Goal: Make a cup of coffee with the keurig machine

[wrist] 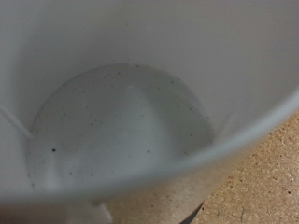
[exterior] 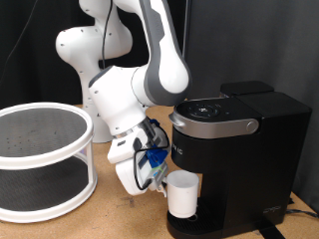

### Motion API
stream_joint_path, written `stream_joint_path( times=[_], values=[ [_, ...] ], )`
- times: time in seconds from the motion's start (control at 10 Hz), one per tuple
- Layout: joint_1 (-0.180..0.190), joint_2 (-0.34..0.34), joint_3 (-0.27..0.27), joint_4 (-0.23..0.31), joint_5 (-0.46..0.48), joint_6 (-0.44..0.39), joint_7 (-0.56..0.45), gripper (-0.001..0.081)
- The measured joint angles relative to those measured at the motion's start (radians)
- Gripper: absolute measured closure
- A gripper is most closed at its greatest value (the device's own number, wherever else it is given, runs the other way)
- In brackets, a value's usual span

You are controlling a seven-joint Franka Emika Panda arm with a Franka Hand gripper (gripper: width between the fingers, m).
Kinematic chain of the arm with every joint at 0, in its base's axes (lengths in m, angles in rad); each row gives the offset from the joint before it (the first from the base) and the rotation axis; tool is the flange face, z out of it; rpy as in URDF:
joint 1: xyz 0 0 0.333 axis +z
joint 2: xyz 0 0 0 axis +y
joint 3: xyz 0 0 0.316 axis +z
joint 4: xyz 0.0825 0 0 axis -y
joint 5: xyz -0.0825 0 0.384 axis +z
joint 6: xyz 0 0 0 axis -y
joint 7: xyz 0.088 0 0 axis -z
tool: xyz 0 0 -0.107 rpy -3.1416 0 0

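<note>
The white cup (exterior: 182,194) stands upright under the spout of the keurig machine (exterior: 239,149), on the round drip tray (exterior: 195,229) at its base. The machine's lid is down, with the grey arched handle (exterior: 213,125) on top. My gripper (exterior: 159,179) is low, right against the cup's side facing the exterior view's left. In the wrist view the cup's inside (wrist: 121,112) fills the frame from very close. It is white with small dark specks and holds no liquid. My fingers do not show clearly in either view.
A white round two-tier rack (exterior: 40,159) stands at the exterior view's left on the wooden table (exterior: 110,221). The arm's white base (exterior: 95,60) is behind. A strip of the table (wrist: 266,177) shows past the cup's rim.
</note>
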Motion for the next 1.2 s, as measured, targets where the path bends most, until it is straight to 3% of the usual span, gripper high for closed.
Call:
stream_joint_path(
  times=[0.7, 0.8, 0.9, 1.0, 1.1, 1.2],
  values=[
    [0.0, 0.001, 0.007, 0.0, 0.0, -0.004, 0.013, 0.0735],
    [0.0, 0.002, 0.007, 0.0, 0.0, -0.004, 0.015, 0.0538],
    [0.0, 0.003, 0.007, 0.0, 0.0, -0.004, 0.022, 0.0538],
    [0.0, 0.004, 0.007, 0.0, -0.001, -0.004, 0.036, 0.0353],
    [-0.001, 0.004, 0.007, 0.0, -0.002, 0.004, 0.046, 0.0353],
    [-0.001, 0.004, 0.007, -0.001, -0.002, 0.014, 0.05, 0.0177]
  ],
)
